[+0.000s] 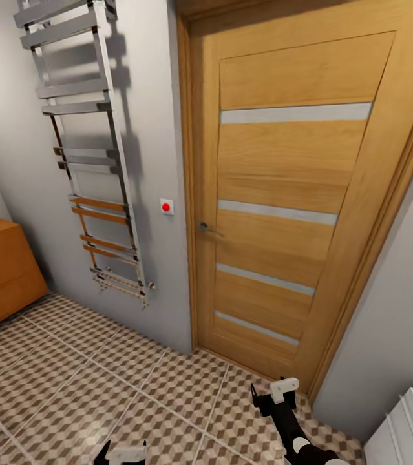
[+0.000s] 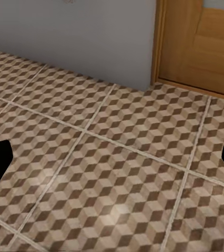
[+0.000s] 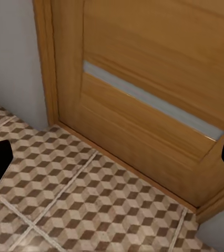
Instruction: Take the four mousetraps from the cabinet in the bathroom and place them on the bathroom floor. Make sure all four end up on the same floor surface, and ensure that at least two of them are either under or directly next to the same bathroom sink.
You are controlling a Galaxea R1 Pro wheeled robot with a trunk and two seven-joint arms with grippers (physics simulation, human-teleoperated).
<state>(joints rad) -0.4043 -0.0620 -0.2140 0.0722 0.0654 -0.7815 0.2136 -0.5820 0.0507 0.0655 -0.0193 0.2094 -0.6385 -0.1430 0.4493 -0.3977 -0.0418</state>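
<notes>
The bathroom floor [image 1: 103, 387], tiled in a brown, beige and white cube pattern with pale grout lines, is seen spread across the lower part of the head view. A tall wooden door [image 1: 290, 194] with pale horizontal strips is set in the grey wall ahead. A chrome towel rail [image 1: 83, 148] is mounted on the wall to the left of the door. The cabinet [image 1: 2, 271], orange-brown wood, is placed against the wall at the far left, partly cut by the frame. A white unit's corner [image 1: 406, 433] is caught at the lower right. The right gripper [image 1: 274, 397] is held above the tiles before the door, its fingers apart and empty. The left gripper [image 1: 123, 450] is seen at the bottom edge, fingers likewise spread over bare tiles. A small red button [image 1: 166, 206] is fixed beside the door.
</notes>
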